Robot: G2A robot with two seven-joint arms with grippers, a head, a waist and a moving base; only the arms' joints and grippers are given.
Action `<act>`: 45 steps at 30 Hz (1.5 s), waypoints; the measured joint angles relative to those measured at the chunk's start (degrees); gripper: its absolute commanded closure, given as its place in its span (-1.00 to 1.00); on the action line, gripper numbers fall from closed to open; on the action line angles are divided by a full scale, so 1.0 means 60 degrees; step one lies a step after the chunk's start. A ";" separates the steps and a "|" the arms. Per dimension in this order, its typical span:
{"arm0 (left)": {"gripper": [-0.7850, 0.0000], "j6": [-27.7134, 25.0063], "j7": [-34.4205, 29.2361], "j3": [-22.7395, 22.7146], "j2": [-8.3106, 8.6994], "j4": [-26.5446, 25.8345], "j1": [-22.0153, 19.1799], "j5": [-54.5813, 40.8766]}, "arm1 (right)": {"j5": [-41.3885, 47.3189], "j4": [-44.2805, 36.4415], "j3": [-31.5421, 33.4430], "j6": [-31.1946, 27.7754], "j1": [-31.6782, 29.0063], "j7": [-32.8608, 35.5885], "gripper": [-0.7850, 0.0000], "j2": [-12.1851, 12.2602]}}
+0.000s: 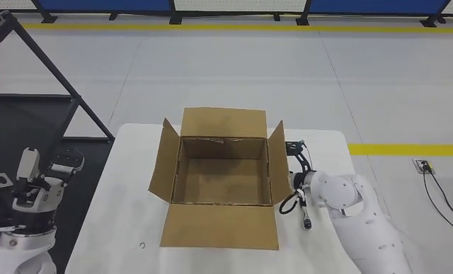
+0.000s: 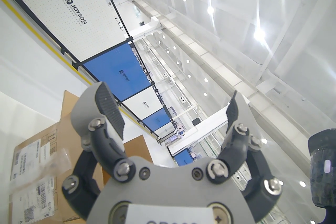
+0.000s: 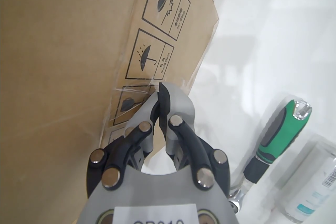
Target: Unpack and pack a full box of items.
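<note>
One green-handled ratchet driver (image 3: 273, 135) is laid just beside the right gripper (image 3: 160, 104), pressed together at the brown cardboard box (image 1: 216, 228); the left gripper (image 2: 169, 99), spread apart, is held well away.

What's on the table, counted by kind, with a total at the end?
Cardboard box: 1
Ratchet with a green handle: 1
Clear bottle: 1
Small dark bit, too small to identify: 1
Total: 4
</note>
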 measured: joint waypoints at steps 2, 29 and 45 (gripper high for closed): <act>-1.00 0.0003 -0.0001 0.0006 -0.0001 0.0006 0.0005 -0.0002 | 0.0080 0.0097 -0.0129 -0.0056 0.0100 -0.0021 1.00 -0.0012; -1.00 0.0099 -0.0219 0.0216 0.0005 0.0063 -0.0054 0.0066 | -0.2248 -0.2918 0.0595 0.2037 -0.1094 0.1545 0.36 0.0510; -1.00 0.0234 -0.0277 0.0645 0.0013 0.0002 -0.0238 0.0384 | -0.3569 -0.4015 0.0828 0.2499 -0.1855 0.3042 -1.00 0.0720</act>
